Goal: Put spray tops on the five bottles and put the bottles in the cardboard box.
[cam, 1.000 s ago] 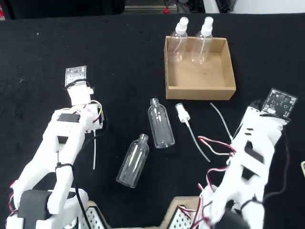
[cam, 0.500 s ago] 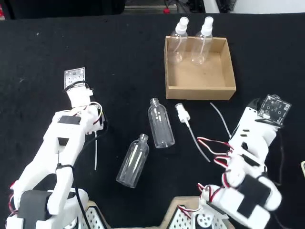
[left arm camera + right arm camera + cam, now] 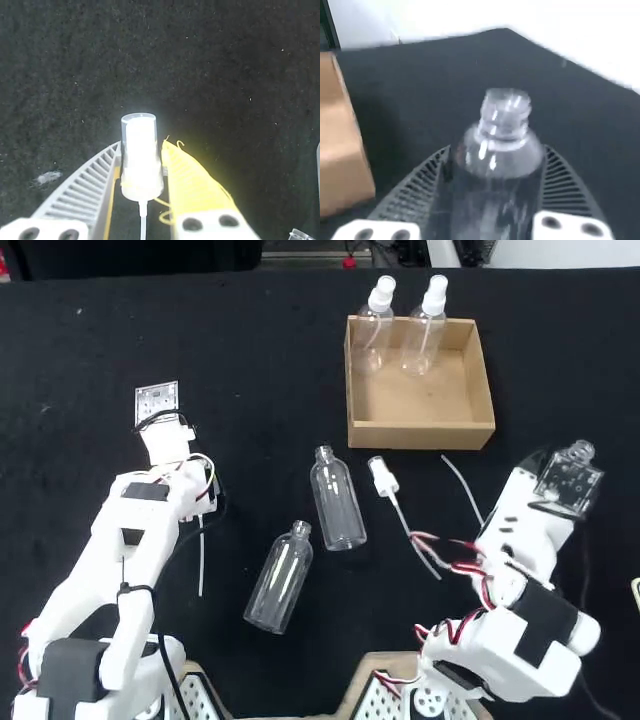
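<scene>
Black cloth point(image 3: 250, 340) covered the table, w/ the cardboard box point(image 3: 420, 432) at the far side. Two capped bottles point(image 3: 375, 325) stood inside it, leaning on the far wall, spray tops on. So 2 of 5 looked done, 3 to go.

L gripper point(image 3: 141, 146) had its jaws closed narrow on a spray top point(image 3: 140, 165), head pointing away from the wrist and dip tube trailing back btw the fingers. It hung over bare cloth on the L side of the table, well apart from any bottle.

R gripper point(image 3: 495, 152) clasped an open-necked bottle point(image 3: 504, 125), jaws spread round its body, no top on the neck. In the high view that bottle sat at the R side of the table, near the box's front R corner but outside it.

Two more uncapped bottles point(image 3: 337, 498) lay on their sides mid-table, close to each other. A loose spray top point(image 3: 381, 476) lay just beside the upper one, in front of the box.

Judgement: approx. 40% through. Remaining: cap the held bottle, cap the 2 lying ones, box all 3. The held top and held bottle were far apart, so the arms likely needed to meet first.
</scene>
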